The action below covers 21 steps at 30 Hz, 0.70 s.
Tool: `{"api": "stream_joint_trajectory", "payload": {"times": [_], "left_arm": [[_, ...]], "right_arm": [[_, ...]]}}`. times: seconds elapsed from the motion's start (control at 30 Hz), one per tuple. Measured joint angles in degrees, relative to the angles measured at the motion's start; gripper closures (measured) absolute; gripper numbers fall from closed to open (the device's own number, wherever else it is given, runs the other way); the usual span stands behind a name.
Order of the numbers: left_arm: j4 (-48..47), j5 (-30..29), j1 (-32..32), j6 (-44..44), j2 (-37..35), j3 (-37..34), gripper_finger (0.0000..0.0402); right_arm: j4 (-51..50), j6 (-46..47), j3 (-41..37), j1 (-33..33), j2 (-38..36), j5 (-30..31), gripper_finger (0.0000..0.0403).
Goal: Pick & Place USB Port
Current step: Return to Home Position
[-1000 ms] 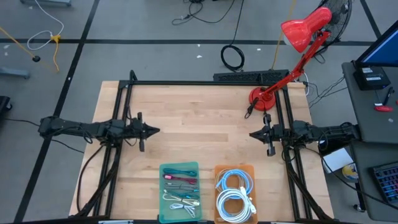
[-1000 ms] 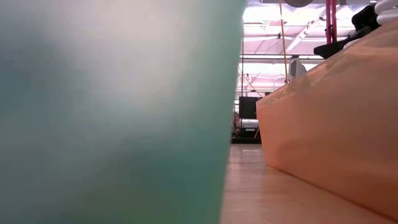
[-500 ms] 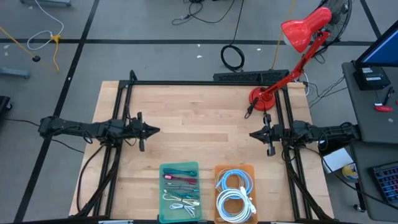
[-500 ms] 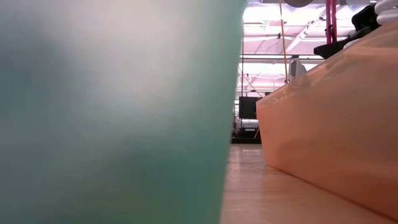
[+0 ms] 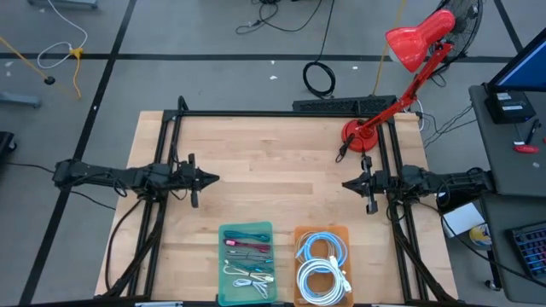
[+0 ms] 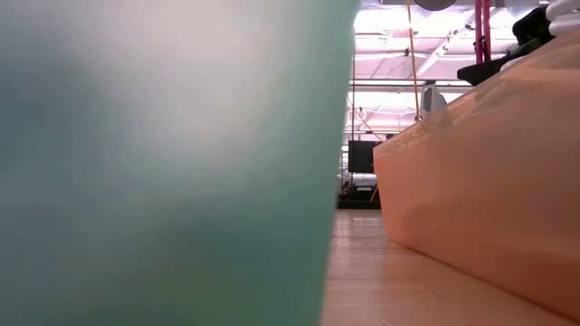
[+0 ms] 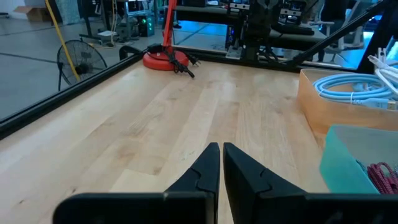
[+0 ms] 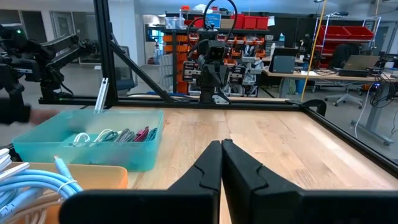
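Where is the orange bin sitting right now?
In the high view, the orange bin sits at the table's lower edge, just right of centre, with the green bin beside it on the left.

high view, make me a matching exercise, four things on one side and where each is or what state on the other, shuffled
Column A
1. green bin
2. orange bin
3. red lamp
4. left gripper

Column B
a. coiled white and light-blue cables inside
b. shut, empty, over the left side of the table
c. thin mixed-colour cables inside
d. base on the table's right side

Pairs: 1-c, 2-a, 3-d, 4-b

The right gripper, not listed, waits shut at the right side.
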Motion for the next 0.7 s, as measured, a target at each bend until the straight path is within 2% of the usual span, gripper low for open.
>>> {"api": "stream_joint_trajectory", "payload": {"times": [0.5, 0.57, 0.7], "left_arm": [[0.02, 0.04, -0.08, 0.02, -0.02, 0.09, 0.0376], [-0.72, 0.03, -0.47, 0.07, -1.56, 0.09, 0.0376], [-2.10, 0.24, -0.52, 0.04, -9.14, 0.17, 0.0376]], "right_arm": [[0.00, -0.02, 0.00, 0.00, -0.01, 0.00, 0.0403], [0.00, -0.02, 0.00, 0.00, 0.00, 0.00, 0.0403], [0.00, 0.00, 0.02, 0.00, -0.02, -0.02, 0.0403]]}}
